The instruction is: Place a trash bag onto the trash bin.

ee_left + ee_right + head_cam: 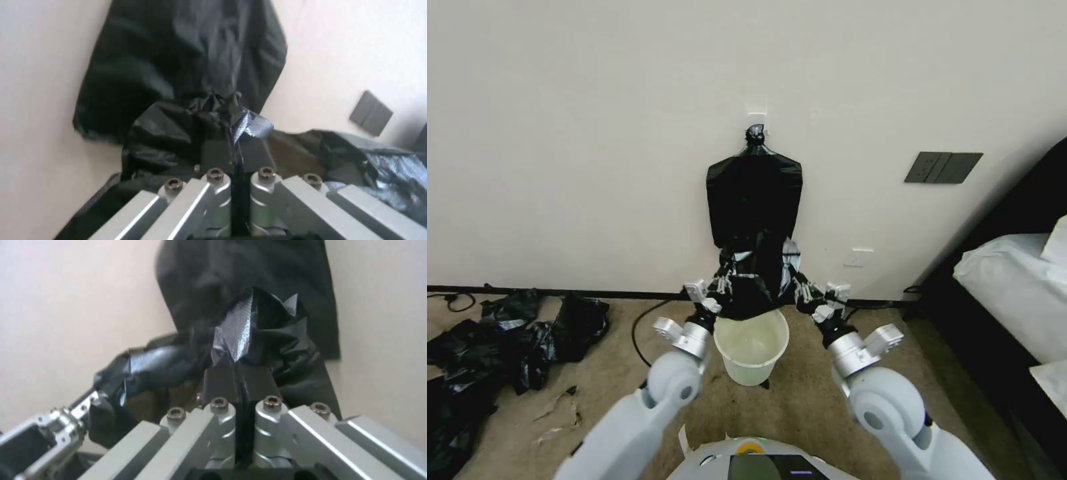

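Trash bag [752, 283] hangs stretched between both grippers, just above the white trash bin [752, 348], hiding its far rim. Left gripper [720, 280] and right gripper [802, 285] are each clamped on a bag edge.

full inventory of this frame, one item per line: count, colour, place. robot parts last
trash bag: 1, black, stretched between both grippers over the bin
trash bin: 1, white, on carpet by the wall
hanging bundle: 1, black, on wall hook above the bin
bag pile: 1 heap, black, floor at left
wall plate: 1, dark grey, wall at right
bed: 1, white bedding, far right
left gripper: shut on bag edge
right gripper: shut on bag edge
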{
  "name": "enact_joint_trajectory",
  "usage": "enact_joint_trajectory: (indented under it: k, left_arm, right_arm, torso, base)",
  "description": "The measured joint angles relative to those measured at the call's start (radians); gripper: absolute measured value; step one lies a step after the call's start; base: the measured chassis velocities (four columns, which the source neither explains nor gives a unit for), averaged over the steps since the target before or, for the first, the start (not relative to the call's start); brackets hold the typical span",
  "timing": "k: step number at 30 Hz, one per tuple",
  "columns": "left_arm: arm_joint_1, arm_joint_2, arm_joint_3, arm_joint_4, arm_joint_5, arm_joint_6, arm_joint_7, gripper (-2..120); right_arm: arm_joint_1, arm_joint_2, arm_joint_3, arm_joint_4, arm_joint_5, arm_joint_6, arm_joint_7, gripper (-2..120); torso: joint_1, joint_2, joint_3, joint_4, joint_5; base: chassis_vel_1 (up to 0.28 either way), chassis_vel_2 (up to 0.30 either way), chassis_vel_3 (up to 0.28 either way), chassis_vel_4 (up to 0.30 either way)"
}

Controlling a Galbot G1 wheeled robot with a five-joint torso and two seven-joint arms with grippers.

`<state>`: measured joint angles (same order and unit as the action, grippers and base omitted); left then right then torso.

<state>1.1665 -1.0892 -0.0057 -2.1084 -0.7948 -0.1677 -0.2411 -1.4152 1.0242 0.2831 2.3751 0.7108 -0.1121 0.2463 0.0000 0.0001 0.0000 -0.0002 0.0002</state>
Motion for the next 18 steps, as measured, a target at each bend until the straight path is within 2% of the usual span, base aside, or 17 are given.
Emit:
enact_joint_trajectory:
  k: [4, 8, 18]
  left_arm:
    - [0.016, -0.041, 0.017, 0.031, 0.013, -0.002, 0.004, 0]
    - [0.037, -0.054, 0.02, 0.04, 0.014, -0.003, 0.003, 0]
    - [0.106, -0.105, 0.016, 0.104, 0.039, -0.022, -0.002, 0]
  right_arm:
    - [-0.026, 0.003, 0.0, -0.024, -0.021, 0.006, -0.005, 0]
    - [-0.041, 0.01, 0.0, -0.03, -0.021, 0.005, 0.013, 0]
    - [-0.108, 0.071, -0.05, -0.051, 0.015, -0.03, 0.09, 0]
  torso:
    - [0.0, 0.0, 0.0, 0.0001, 0.0]
    - [0.0, 0.0, 0.0, 0.0002, -0.0001]
    - [0.0, 0.0, 0.0, 0.0002, -0.0003]
  base:
    - [0.0, 0.0, 0.0, 0.0]
    - [0.0, 0.0, 0.0, 0.0]
    - [0.0, 0.0, 0.0, 0.0]
